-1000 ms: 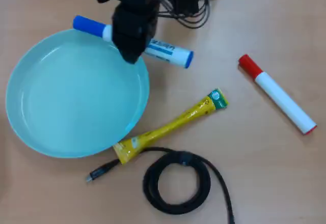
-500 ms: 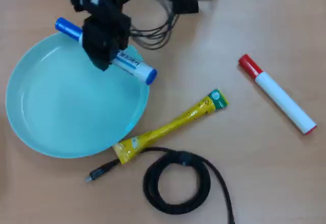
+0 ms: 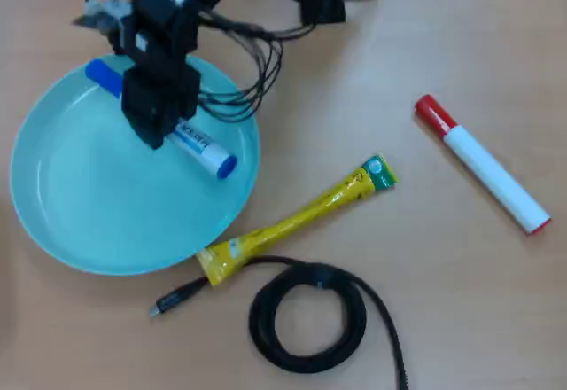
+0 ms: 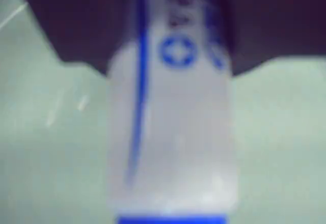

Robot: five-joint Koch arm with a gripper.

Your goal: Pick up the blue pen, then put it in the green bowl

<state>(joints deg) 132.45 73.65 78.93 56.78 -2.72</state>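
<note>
Overhead view: black gripper (image 3: 158,122) clamped across thick white blue-capped marker (image 3: 202,150), over pale turquoise-green plastic bowl (image 3: 97,222).

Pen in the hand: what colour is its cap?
Blue. The blue pen has a blue cap and white barrel with blue print, clearest in the overhead view.

A light wooden tabletop (image 3: 416,35) carries everything. The green bowl (image 3: 80,213) sits at left of the overhead view. A yellow tube (image 3: 297,217) lies diagonally at centre, touching the bowl's lower right rim. A coiled black cable (image 3: 306,315) lies below it, and a red-capped marker (image 3: 483,164) lies at right, well apart.
</note>
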